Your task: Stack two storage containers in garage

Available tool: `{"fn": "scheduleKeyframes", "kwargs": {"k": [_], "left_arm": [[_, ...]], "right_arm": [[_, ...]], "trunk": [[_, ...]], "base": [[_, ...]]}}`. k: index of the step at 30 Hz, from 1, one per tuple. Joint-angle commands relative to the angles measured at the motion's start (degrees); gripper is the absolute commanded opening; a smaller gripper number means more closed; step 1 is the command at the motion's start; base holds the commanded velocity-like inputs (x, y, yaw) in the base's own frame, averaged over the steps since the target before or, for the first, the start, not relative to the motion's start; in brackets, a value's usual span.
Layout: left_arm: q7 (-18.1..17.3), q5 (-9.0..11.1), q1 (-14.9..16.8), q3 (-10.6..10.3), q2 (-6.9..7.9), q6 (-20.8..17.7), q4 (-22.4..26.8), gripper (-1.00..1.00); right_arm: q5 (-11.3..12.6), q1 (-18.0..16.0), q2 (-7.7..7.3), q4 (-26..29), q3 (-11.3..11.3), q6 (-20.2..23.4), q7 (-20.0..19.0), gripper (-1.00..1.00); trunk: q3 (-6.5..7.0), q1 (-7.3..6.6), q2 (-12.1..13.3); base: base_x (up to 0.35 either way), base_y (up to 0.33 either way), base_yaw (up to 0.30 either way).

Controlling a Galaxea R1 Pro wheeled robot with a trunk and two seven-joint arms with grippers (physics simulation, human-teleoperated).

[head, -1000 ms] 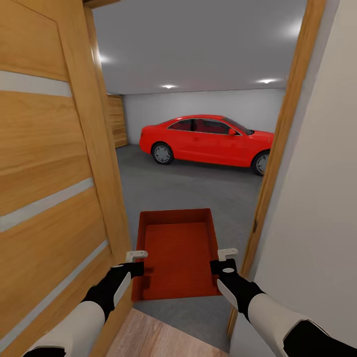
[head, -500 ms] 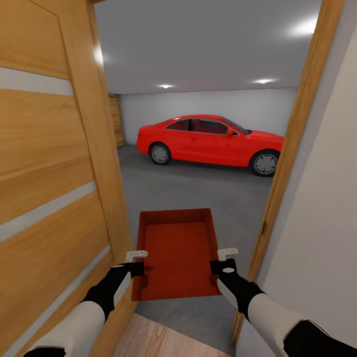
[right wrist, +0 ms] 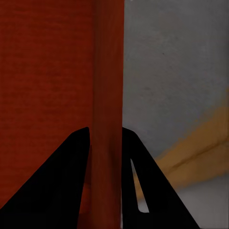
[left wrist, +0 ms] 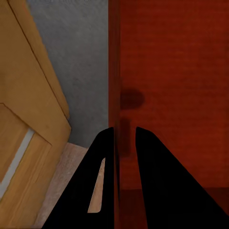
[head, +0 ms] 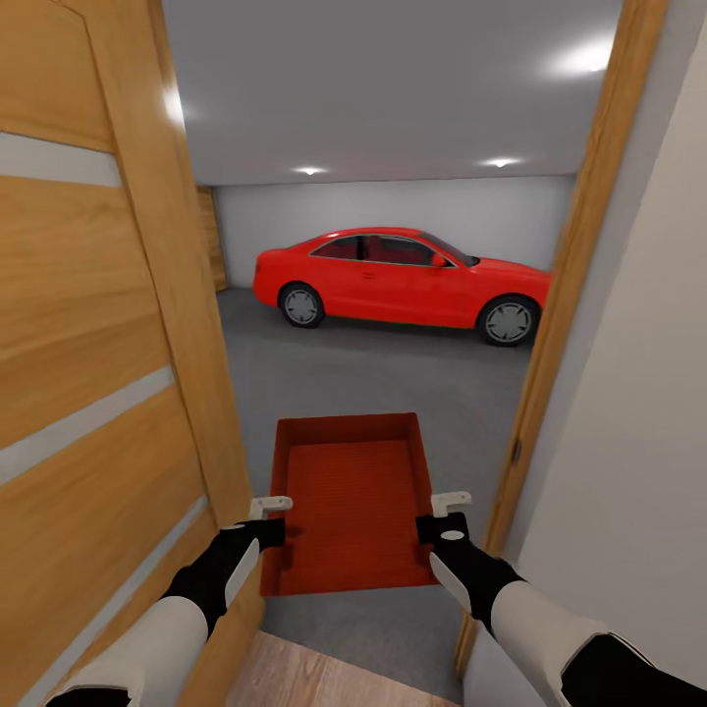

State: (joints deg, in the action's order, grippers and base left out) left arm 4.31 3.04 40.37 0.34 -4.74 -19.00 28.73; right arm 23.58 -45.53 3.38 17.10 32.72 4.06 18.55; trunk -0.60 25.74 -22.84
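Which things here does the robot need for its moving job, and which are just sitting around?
Needed for the job:
- storage container, held between both grippers
- left gripper, on its left wall
- right gripper, on its right wall
- garage floor, where it will be set down

Just there:
- red car
- wooden door
- door frame

No readable text, label, brand, number or sign appears anywhere: the red car (head: 398,278) shows no legible plate or badge, and the orange-red storage container (head: 352,501) and the wooden door (head: 93,373) are both plain.
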Motion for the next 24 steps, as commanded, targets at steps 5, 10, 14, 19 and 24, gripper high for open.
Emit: {"fn": "scheduleKeyframes", "kwargs": {"k": [5, 10, 14, 19, 24], "left_arm": [[0.53, 1.15, -0.02, -1.83, 0.0, -0.19, 0.1, -1.0], [0.53, 1.16, -0.02, -1.83, 0.0, -0.15, 0.1, -1.0], [0.53, 1.14, -0.02, -1.83, 0.0, -0.14, 0.1, -1.0], [0.53, 1.15, -0.02, -1.83, 0.0, -0.16, 0.11, -1.0], [0.53, 1.14, -0.02, -1.83, 0.0, -0.16, 0.1, -1.0]], "right_arm": [[0.41, -0.08, -0.04, -0.04, 0.68, 0.44, 0.61, -1.0], [0.41, -0.08, -0.03, -0.03, 0.68, 0.46, 0.61, -1.0], [0.41, -0.08, -0.04, -0.04, 0.68, 0.45, 0.61, -1.0], [0.41, -0.08, -0.04, -0.05, 0.68, 0.48, 0.61, -1.0], [0.41, -0.08, -0.04, -0.03, 0.68, 0.48, 0.61, -1.0]], "trunk": [[-0.06, 0.04, -0.08], [-0.06, 0.04, -0.08], [-0.06, 0.04, -0.08], [-0.06, 0.04, -0.08], [-0.06, 0.04, -0.08]], "base": [[0.126, 0.209, -0.001], [0.033, 0.047, -0.091], [0.004, 0.005, -0.222], [0.0, 0.0, -0.237], [0.0, 0.0, -0.205]]}}
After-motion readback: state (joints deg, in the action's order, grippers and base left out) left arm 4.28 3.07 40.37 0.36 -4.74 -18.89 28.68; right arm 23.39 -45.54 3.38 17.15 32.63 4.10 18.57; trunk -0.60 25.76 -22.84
